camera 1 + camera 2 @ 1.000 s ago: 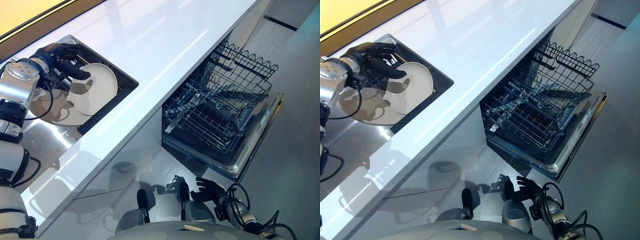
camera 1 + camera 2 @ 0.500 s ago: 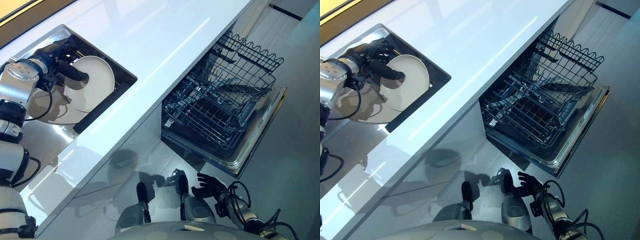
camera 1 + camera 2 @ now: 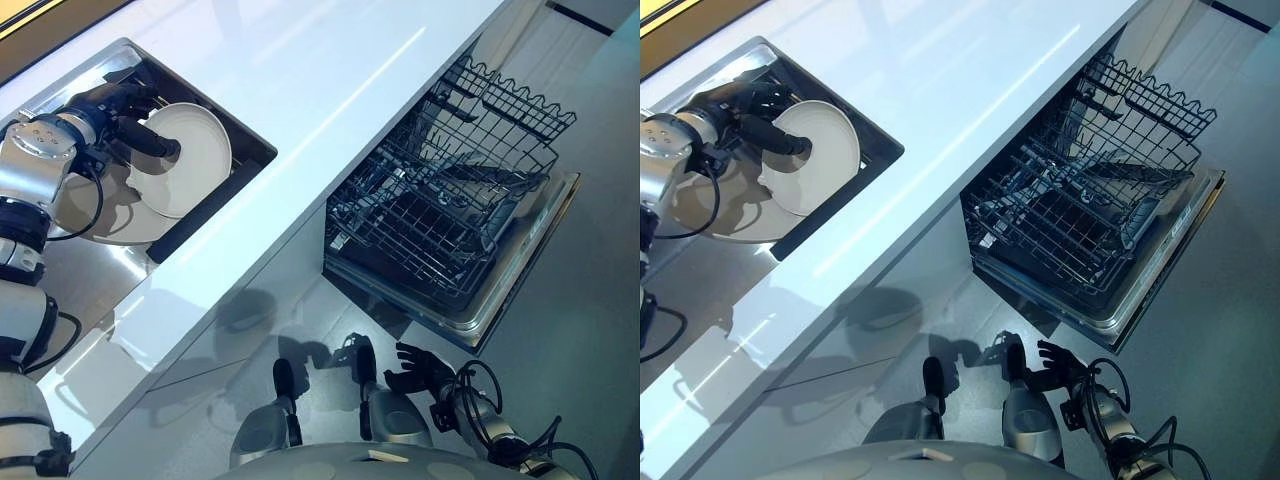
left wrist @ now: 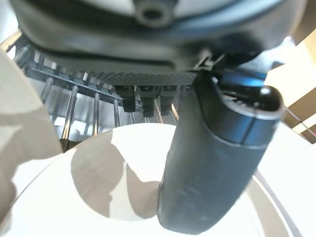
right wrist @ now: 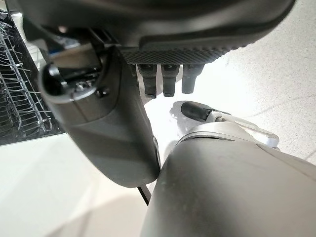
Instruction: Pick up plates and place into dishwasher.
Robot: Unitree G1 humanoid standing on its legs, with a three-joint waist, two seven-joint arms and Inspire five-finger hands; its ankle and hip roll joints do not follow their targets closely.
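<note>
Your left hand [image 3: 125, 125] is open at the round white ceramic plate [image 3: 190, 160], not yet gripping it: dark thumb laid across the plate's face, fingers behind its upper rim, as the left wrist view shows. The plate is tilted up on edge over the recessed steel sink [image 3: 250, 140], its lower part close above a second pale plate lying flat in the sink [image 3: 95, 225]; I can't tell if the 2 touch.

Risks, as I judge them:
- There is no grip yet, the open hand is at 1 edge only, and glazed ceramic is slick. The plate could pivot or slide out once you lift and swing it.
- The lower rim could clip the sink's dark edge or the flat plate on the way up. Lift straight first.
- It's a long carry across the glossy white countertop [image 3: 330, 70] to the open dishwasher's black wire rack [image 3: 450, 200], which sits well apart and lower. Jerky motion could loosen the pinch.
- The rack tines are close together. A tilted entry could jam or chip the rim.

Left arm: bent at the elbow, forearm reaching from the view's left into the sink, wrist angled so the palm faces the plate.

Your right hand [image 3: 415, 368] hangs low near the grey floor, below the counter front, fingers loosely spread and holding nothing, well short of the dishwasher door.
</note>
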